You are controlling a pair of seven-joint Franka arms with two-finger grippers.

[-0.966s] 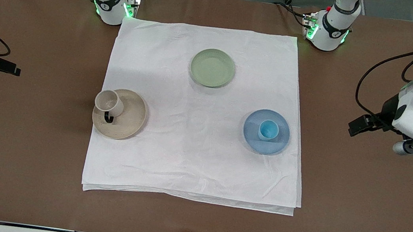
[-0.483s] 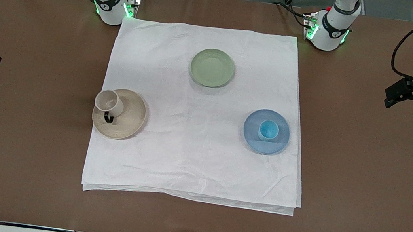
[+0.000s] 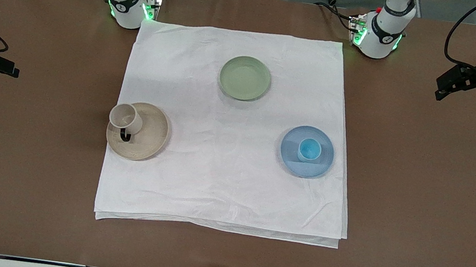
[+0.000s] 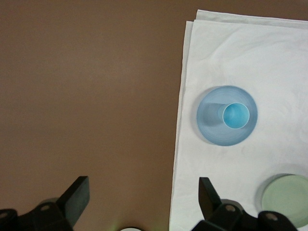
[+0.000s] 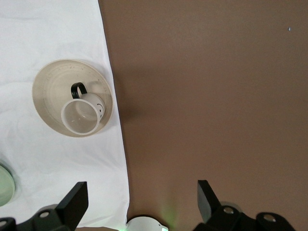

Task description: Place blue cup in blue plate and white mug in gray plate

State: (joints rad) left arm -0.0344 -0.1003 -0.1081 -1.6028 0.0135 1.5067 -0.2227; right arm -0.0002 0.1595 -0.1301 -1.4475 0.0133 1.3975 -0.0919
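1. On the white cloth, toward the left arm's end, the blue cup is standing upright in the blue plate, a small handleless tumbler showing a sky-blue inside.
2. The white mug, cream with a dark loop handle, is sitting upright on the gray plate, close to its rim at the right arm's end.
3. The left gripper is hanging over bare brown table, fingers spread wide, holding nothing.
4. The right gripper is hanging over bare table too, fingers wide apart and empty.
5. A pale green plate is lying empty, nearer the bases.
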